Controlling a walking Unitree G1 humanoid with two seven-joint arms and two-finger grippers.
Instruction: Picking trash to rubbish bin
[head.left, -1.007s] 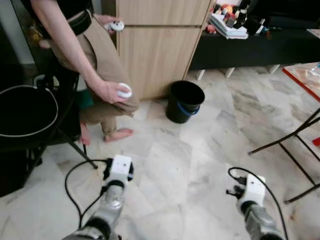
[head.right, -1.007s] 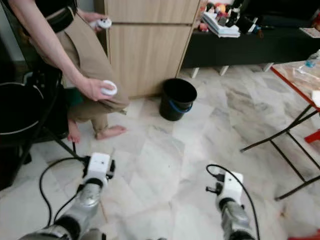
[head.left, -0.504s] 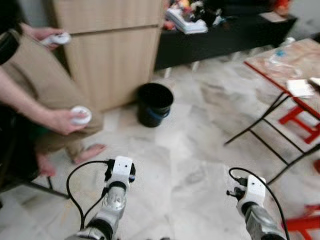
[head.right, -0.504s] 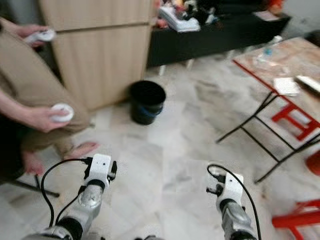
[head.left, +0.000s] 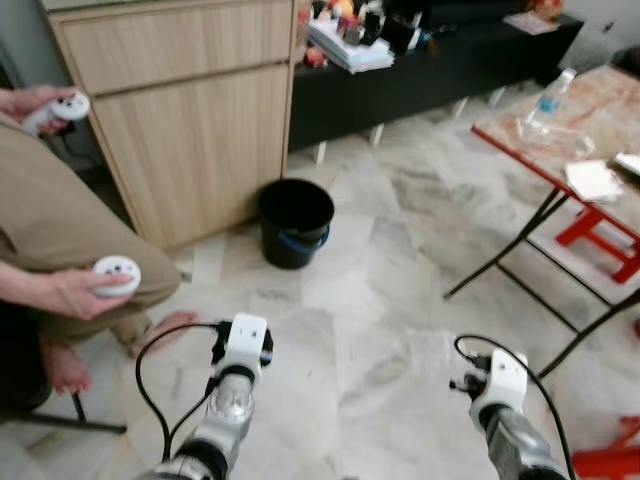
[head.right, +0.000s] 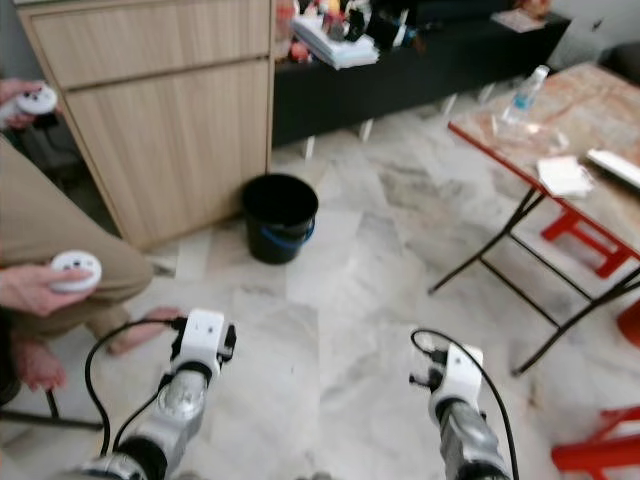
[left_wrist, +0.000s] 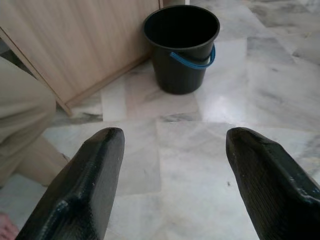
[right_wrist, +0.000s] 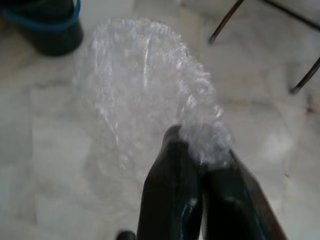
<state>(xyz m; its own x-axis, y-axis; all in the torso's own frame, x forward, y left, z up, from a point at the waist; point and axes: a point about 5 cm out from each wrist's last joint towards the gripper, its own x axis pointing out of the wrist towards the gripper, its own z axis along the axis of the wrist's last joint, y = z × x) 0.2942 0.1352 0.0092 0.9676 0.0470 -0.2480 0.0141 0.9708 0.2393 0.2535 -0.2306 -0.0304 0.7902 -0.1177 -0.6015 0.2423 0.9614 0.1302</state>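
Now, line by line:
Right gripper (right_wrist: 200, 165): clenched on a wad of bubble wrap (right_wrist: 145, 95), which billows out beyond its fingertips.
Left gripper (left_wrist: 170, 165): released, fingers spread wide, nothing between them.
Bin (left_wrist: 182, 46): black, blue handle, on the marble floor (head.left: 400, 300) ahead of the left gripper, beside a wooden cabinet (head.left: 200, 130).

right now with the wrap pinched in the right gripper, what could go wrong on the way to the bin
1. The right gripper pinches only an edge of the bubble wrap; it may slip out.
2. The bin stands close against the cabinet, and a person's foot lies near the path, so an arm could bump either.
3. The loose sheet could catch the bin's rim and drop outside.
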